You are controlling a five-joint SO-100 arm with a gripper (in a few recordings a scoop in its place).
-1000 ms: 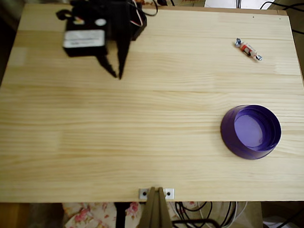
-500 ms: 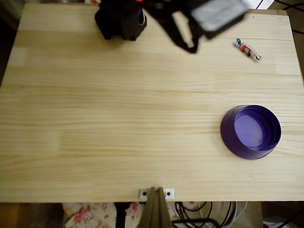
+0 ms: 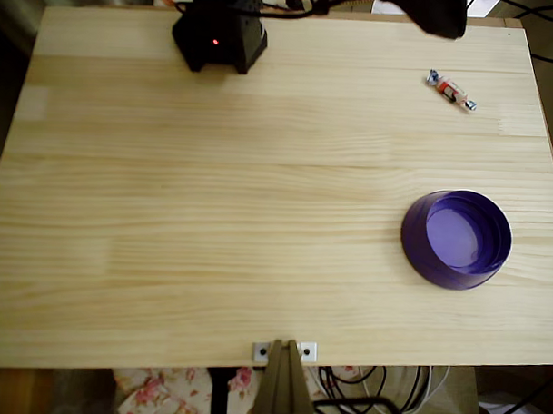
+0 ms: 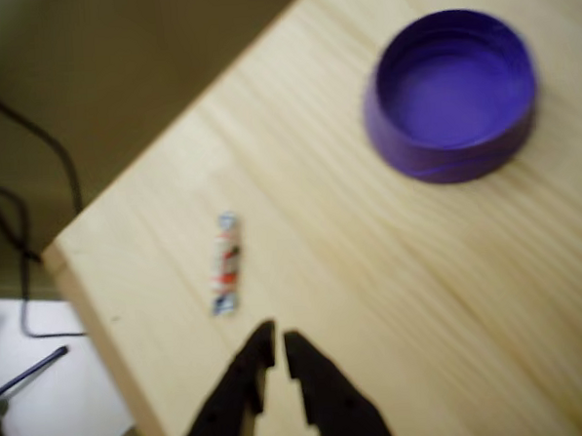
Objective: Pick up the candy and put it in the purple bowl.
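Note:
The candy (image 3: 450,89) lies near the table's back right corner in the overhead view, a small whitish wrapper with red marks and twisted ends. The purple bowl (image 3: 456,238) stands nearer the front right, holding nothing. A dark part of my arm (image 3: 435,13) reaches over the back edge, just left of and behind the candy. In the wrist view my gripper (image 4: 276,342) hangs over the wood with its black fingers close together and nothing between them. There the candy (image 4: 226,262) lies a short way above and left of the tips, and the bowl (image 4: 450,92) is at the upper right.
The arm's black base (image 3: 219,32) stands at the back edge, left of centre. A metal bracket (image 3: 285,351) sits at the front edge. The table corner and edge (image 4: 80,288) run close to the candy, with cables (image 4: 37,221) beyond on the floor.
My arm has swung from the back left of the table across to the back right, ending close to the candy. The candy and the bowl have not moved.

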